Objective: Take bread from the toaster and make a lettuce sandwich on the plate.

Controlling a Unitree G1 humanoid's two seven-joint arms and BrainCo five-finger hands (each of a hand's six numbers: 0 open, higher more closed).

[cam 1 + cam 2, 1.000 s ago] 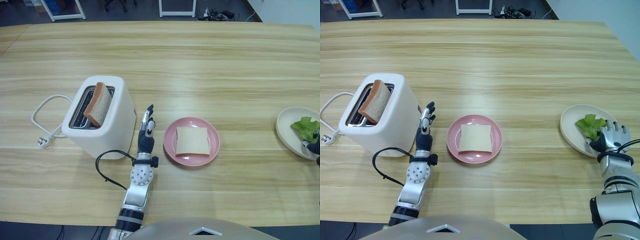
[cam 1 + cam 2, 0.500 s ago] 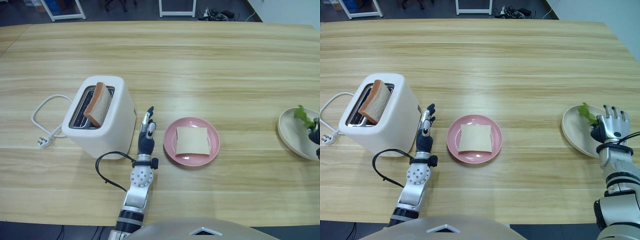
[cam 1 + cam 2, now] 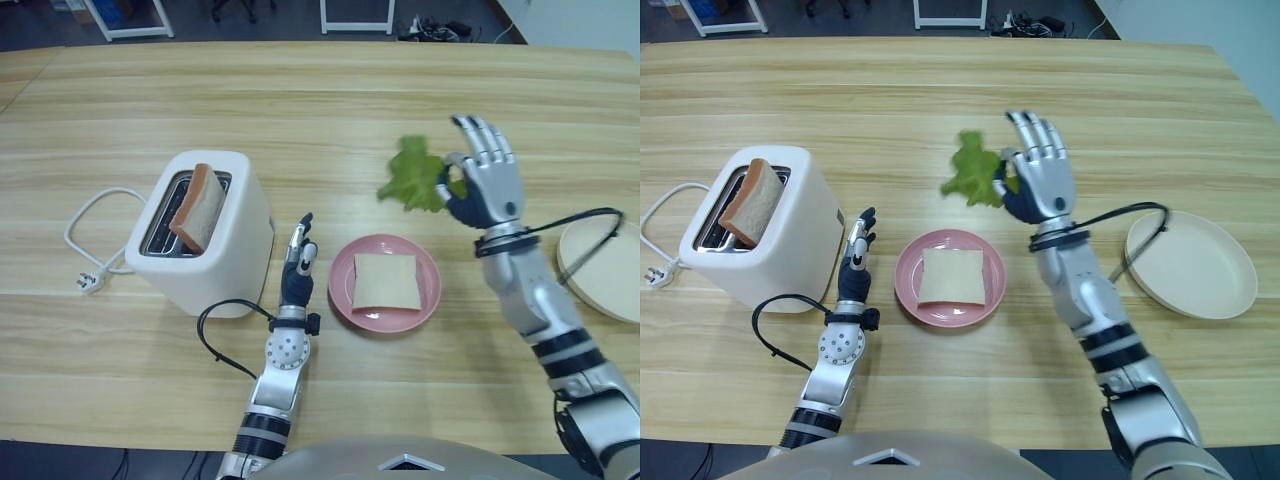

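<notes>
Two slices of bread are out. The flat slice (image 3: 385, 281) lies in the middle of the pink plate (image 3: 338, 296). I think it is the bottom of the sandwich. The tilted slice (image 3: 197, 208) sticks up out of the toaster (image 3: 228, 255), so it will be easy to grab for the top.

The toaster stands on the desk (image 3: 350, 110) at 9 o'clock from the pink plate. The right hand (image 3: 487, 188) is up in the air at about 1 o'clock from that plate. Some of its fingers pinch one edge of the lettuce (image 3: 413, 178), and the others point up and apart. The leaf hangs at 9 o'clock from the hand. It is near the pink plate but not on the bread yet. I think the hand holds it high so it does not drag on the desk.

The left hand (image 3: 297, 272) rests between the toaster and the pink plate. Its fingers are straight and hold nothing. It looks ready for the toaster. A cream plate (image 3: 600, 268) sits at 3 o'clock, well apart.
</notes>
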